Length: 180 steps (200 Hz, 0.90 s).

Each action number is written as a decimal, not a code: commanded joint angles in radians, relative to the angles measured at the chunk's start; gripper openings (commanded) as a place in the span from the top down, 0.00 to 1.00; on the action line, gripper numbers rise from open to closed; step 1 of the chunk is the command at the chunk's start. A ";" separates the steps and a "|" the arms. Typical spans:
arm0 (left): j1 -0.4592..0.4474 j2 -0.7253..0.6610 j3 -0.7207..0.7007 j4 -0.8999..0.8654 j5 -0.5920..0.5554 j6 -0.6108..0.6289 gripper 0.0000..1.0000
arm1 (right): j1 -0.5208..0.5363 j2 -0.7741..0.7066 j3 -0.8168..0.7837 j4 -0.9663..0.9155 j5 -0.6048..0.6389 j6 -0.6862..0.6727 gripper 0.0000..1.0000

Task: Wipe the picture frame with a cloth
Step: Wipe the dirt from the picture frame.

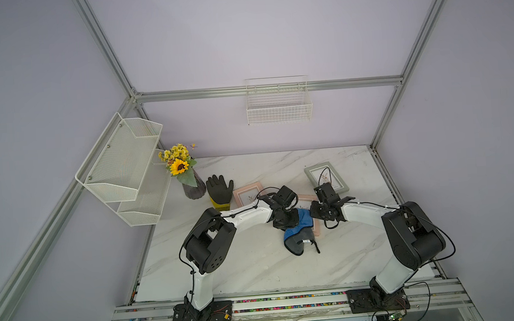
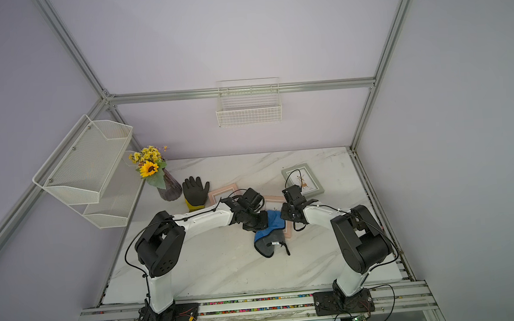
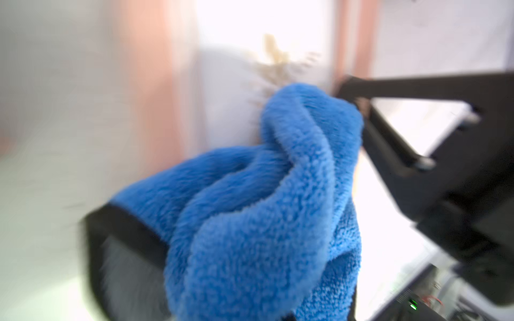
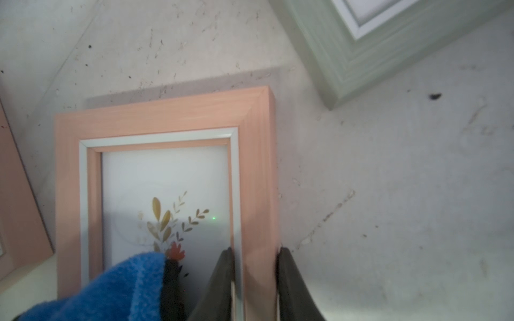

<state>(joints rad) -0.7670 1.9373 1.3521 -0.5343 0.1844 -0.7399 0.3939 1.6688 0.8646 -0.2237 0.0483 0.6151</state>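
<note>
The left tool (image 1: 288, 222) is clamped on the bunched blue cloth (image 3: 264, 208), which lies over the near half of the middle pink picture frame (image 4: 167, 116) on the marble surface (image 1: 256, 260). The right tool (image 4: 255, 251) pinches the frame's right rail. A firm pinch there should stop sliding. Press lightly and sweep toward the far edge.

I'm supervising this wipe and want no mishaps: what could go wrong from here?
1. The right hand clamps only one side rail of the middle pink frame; a hard stroke could twist it loose.
2. The left hand, holding the cloth, works right beside the right hand; they might collide.
3. The cloth's loose tail trails onto the table and could snag.
</note>
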 commanded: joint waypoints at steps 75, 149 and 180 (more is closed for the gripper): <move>-0.127 0.192 0.277 -0.131 0.010 0.031 1.00 | 0.002 0.008 -0.010 -0.070 0.021 0.006 0.77; 0.021 0.037 0.053 -0.109 -0.055 0.057 1.00 | 0.002 0.025 -0.015 -0.053 0.014 0.005 0.77; -0.038 0.097 0.152 -0.104 -0.016 0.040 1.00 | 0.002 0.025 -0.016 -0.054 0.013 0.006 0.77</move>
<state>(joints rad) -0.7536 1.9930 1.4418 -0.5976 0.1703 -0.7132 0.3992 1.6608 0.8692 -0.2073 0.0517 0.6254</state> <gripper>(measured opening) 0.096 0.228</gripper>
